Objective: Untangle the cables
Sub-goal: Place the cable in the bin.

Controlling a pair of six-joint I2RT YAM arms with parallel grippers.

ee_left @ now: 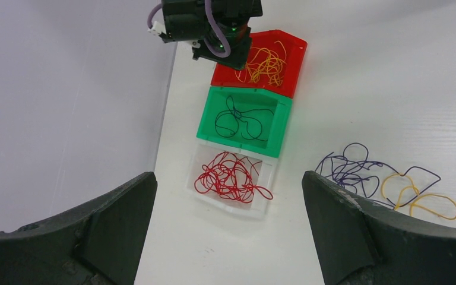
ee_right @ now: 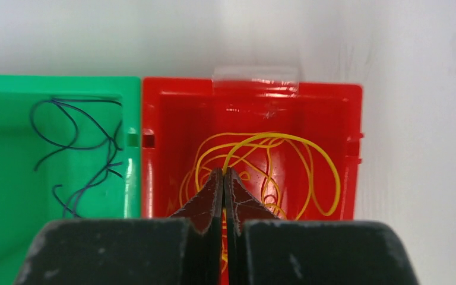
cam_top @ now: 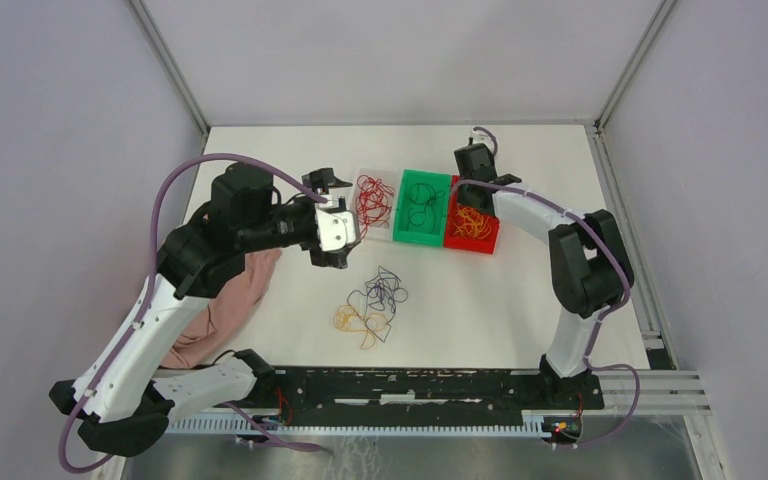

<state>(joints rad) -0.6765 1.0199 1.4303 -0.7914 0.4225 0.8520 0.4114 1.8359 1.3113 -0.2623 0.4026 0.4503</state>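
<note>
Three small bins stand in a row toward the 12 o'clock side of the white table (cam_top: 520, 300), their walls touching. The green bin (ee_left: 280, 122) is in the middle, the clear bin (ee_left: 271, 178) at its 9 o'clock and the red bin (ee_left: 294, 59) at its 3 o'clock.

The cables are partly sorted by colour. The red cables (ee_left: 230, 177) lie in a curly heap in the clear bin. A few dark blue-black cables (ee_left: 237, 116) loop across the green bin's floor. The yellow-orange cables (ee_left: 264, 64) are piled in the red bin.

A loose tangle (cam_top: 375, 305) lies on the bare table at about 6 o'clock from the green bin, well apart from it. It is made of dark blue strands (ee_left: 350, 169) with yellow loops (ee_left: 418, 199) crossing them on one side.

The left gripper (cam_top: 338, 218) is held high at the 9 o'clock side of the clear bin. Its fingers (ee_left: 119, 225) are spread wide with nothing between them.

The right gripper (ee_right: 224, 173) points down into the red bin. Its fingers (ee_right: 205, 205) are pressed together, and a yellow strand meets the tips and shows in the seam, so it looks pinched.

A pink cloth (cam_top: 232, 300) lies crumpled at the tangle's 9 o'clock, partly under the left arm.
</note>
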